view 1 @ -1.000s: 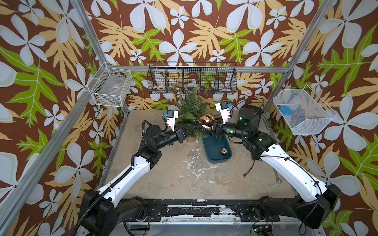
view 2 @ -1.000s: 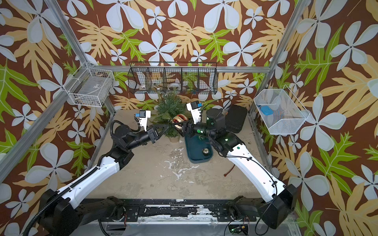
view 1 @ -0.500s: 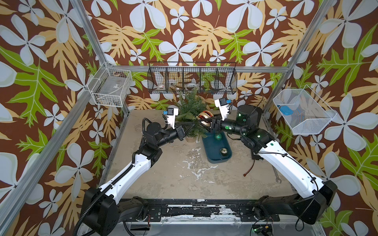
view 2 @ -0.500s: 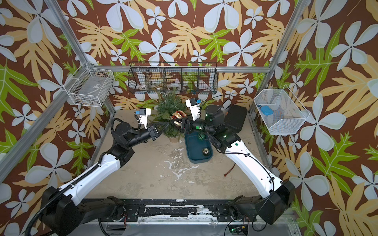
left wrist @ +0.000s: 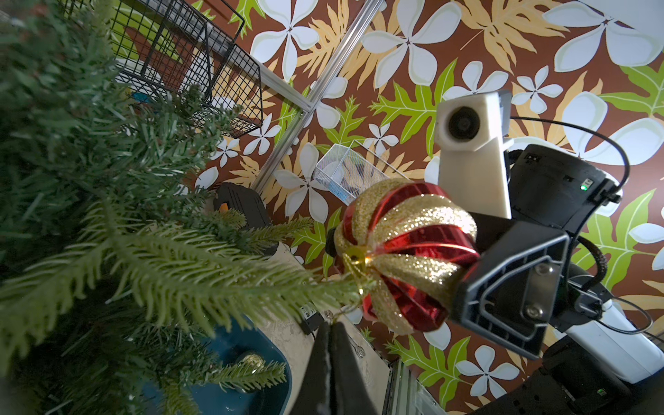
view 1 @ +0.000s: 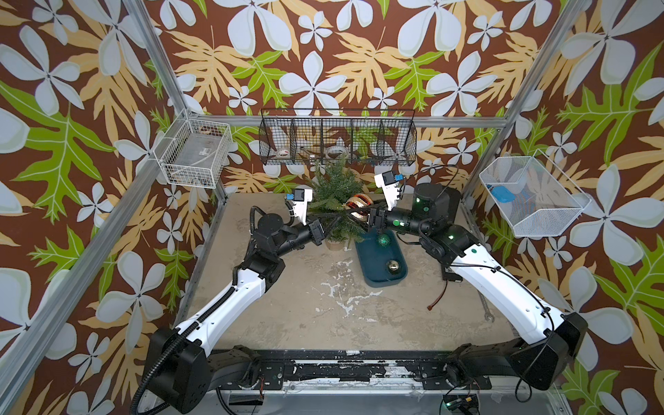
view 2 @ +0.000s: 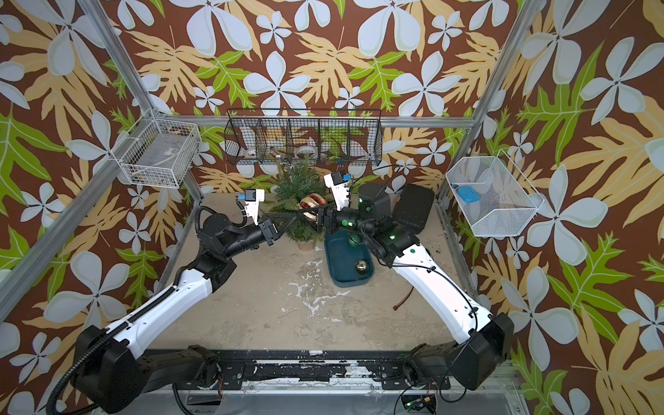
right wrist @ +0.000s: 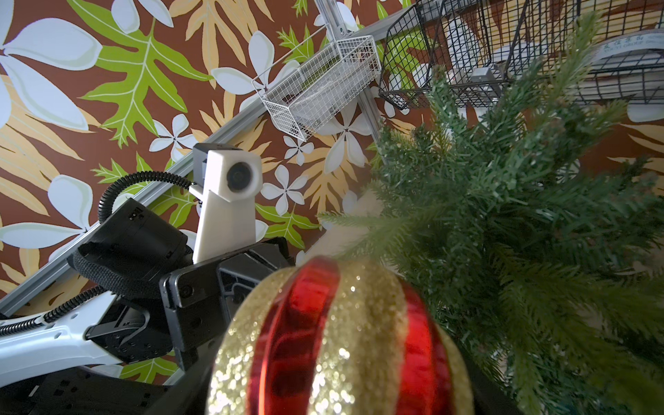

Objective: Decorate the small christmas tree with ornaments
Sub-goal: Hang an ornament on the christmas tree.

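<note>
Leaf-and-flower wallpaper is seen behind a scuffed beige table. At the table's back edge the small christmas tree is stood upright in its tan pot. Just beside the tree, on the side toward the right arm and off the table, the red-and-gold striped ball is gripped by the right pincer, its cap turned toward a branch tip. The left pincer is closed, its tips set under that branch tip at the ball's gold hanging thread; whether the thread is pinched cannot be told. In front of the tree, a teal tray is laid, with 2 balls held in it: the green glitter ball nearer the tree, the gold ball farther from it.
</note>
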You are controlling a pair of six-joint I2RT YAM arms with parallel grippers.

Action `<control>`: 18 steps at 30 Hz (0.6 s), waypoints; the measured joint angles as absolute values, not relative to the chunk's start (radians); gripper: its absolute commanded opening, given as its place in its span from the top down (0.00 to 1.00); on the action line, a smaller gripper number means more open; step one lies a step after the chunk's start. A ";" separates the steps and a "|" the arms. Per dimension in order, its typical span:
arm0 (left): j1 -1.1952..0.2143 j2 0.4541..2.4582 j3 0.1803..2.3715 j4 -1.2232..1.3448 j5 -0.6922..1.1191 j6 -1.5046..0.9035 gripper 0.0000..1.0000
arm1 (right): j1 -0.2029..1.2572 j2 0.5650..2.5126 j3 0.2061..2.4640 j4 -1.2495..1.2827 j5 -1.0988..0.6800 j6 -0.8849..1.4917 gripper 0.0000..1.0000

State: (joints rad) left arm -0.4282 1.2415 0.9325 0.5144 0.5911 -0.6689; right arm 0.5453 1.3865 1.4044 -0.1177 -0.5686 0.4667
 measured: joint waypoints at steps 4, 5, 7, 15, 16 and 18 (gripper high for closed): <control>-0.427 1.243 0.934 0.514 0.591 -0.669 1.00 | 0.542 1.385 1.399 -0.116 -0.569 0.467 0.32; -0.427 1.244 0.934 0.514 0.592 -0.669 1.00 | 0.541 1.384 1.395 -0.116 -0.569 0.467 0.32; -0.427 1.244 0.934 0.514 0.596 -0.669 1.00 | 0.537 1.379 1.389 -0.117 -0.568 0.467 0.32; -0.426 1.253 0.934 0.514 0.607 -0.673 1.00 | 0.532 1.363 1.380 -0.115 -0.567 0.467 0.32; -0.426 1.254 0.934 0.514 0.608 -0.673 1.00 | 0.531 1.362 1.377 -0.114 -0.567 0.467 0.32; -0.426 1.254 0.934 0.515 0.610 -0.676 1.00 | 0.530 1.360 1.371 -0.113 -0.561 0.467 0.32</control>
State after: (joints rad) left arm -0.4263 1.2545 0.9344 0.5148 0.6098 -0.6758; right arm 0.5304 1.3598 1.3712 -0.1135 -0.5610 0.4667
